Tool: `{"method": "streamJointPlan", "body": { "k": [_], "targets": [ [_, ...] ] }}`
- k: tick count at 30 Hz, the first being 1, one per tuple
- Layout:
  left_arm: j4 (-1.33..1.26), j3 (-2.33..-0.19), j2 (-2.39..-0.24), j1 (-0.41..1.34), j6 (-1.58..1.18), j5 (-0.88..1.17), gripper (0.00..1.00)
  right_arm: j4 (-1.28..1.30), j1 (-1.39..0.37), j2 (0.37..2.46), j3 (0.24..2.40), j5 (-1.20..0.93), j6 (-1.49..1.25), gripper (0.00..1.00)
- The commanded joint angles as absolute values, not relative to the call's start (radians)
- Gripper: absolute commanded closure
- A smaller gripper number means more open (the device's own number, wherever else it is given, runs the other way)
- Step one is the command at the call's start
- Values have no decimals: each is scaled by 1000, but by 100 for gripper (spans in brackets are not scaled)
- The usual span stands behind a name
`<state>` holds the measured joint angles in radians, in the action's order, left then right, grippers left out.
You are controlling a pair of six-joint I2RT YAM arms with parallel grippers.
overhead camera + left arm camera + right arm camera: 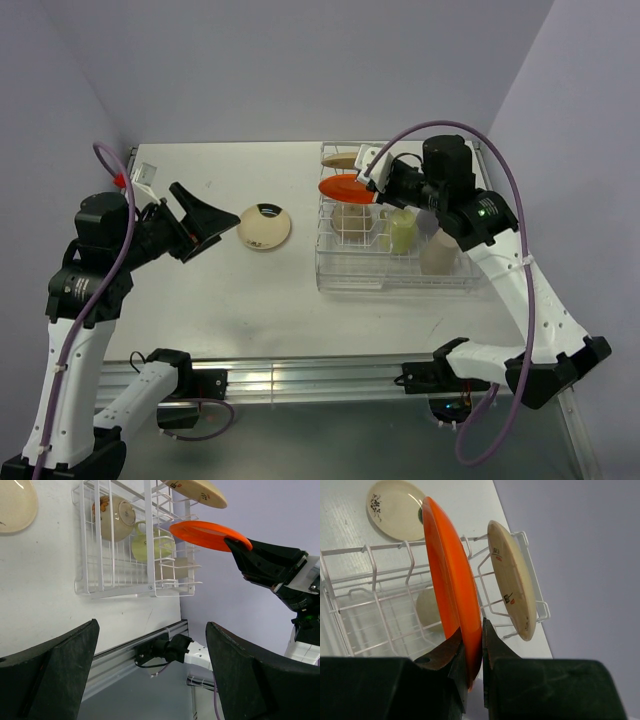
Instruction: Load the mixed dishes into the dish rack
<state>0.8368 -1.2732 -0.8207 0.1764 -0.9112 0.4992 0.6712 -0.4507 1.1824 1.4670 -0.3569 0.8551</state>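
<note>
My right gripper [372, 190] [474, 645] is shut on the rim of the orange plate [345, 187] [450, 575] and holds it on edge above the plate slots of the dish rack [330, 270] [370, 565]. A cream dish [340, 160] [512, 580] stands in the far slot beside it. The off-white bowl [352, 218], yellow-green cup [402, 232], lavender cup [428, 222] and tan cup [438, 252] sit in the rack. The cream-yellow saucer [265, 226] [15, 505] lies flat on the table left of the rack. My left gripper [205, 222] [150, 680] is open and empty, just left of the saucer.
The white table [220, 290] ends at an aluminium rail [300, 375] along the near edge. Lavender walls close in the back and both sides. In the left wrist view the rack [150, 540] and the orange plate [207, 534] show beyond my fingers.
</note>
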Motion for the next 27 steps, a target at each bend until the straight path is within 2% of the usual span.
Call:
{"method": "streamJointPlan", "body": {
  "k": [1, 14, 16, 18, 22, 27],
  "targets": [
    [822, -1264, -821, 178, -917, 494, 6, 614, -440, 1198, 1462, -370, 861, 100],
    [838, -1220, -844, 178, -922, 488, 7, 592, -437, 1261, 1477, -362, 833, 100],
    [839, -1213, -844, 178, -920, 488, 7, 598, -436, 1266, 1480, -367, 824, 89],
    [835, -1204, -844, 178, -922, 488, 7, 594, -437, 1264, 1474, -368, 819, 65],
    [825, -1192, -842, 178, -923, 488, 7, 592, -436, 1255, 1467, -367, 813, 61],
    [816, -1167, -856, 178, -920, 477, 7, 571, -436, 1232, 1465, -385, 787, 46]
  ]
}}
